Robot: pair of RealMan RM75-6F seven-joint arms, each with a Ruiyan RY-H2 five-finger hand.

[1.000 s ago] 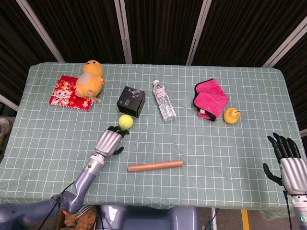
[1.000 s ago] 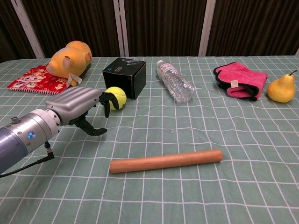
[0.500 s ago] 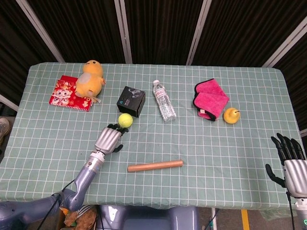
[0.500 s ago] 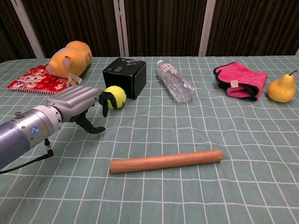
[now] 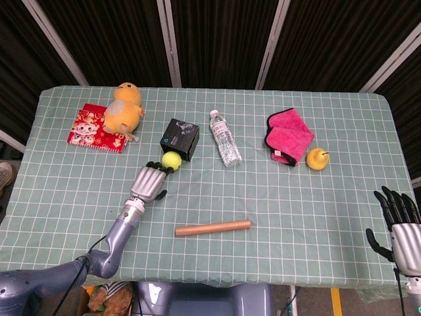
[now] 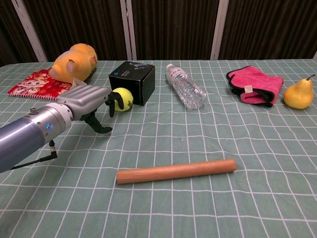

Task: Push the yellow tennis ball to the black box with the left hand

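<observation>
The yellow tennis ball (image 5: 172, 159) (image 6: 122, 98) lies against the near face of the black box (image 5: 180, 139) (image 6: 132, 82), touching or nearly touching it. My left hand (image 5: 149, 182) (image 6: 85, 101) is just to the near left of the ball, its dark fingertips (image 6: 112, 103) bent down against the ball's near-left side. It holds nothing. My right hand (image 5: 398, 222) hangs off the table's near right corner, fingers spread and empty; the chest view does not show it.
A wooden rod (image 5: 212, 228) (image 6: 175, 171) lies near the front. A water bottle (image 5: 225, 137) lies right of the box. A plush duck (image 5: 122, 109) sits on a red booklet (image 5: 95, 128) at far left. Pink cloth (image 5: 287, 136) and a pear (image 5: 318, 158) are at right.
My left hand has moved forward toward the box, rolling the tennis ball ahead of it until it reached the box's near face. My right hand has barely moved.
</observation>
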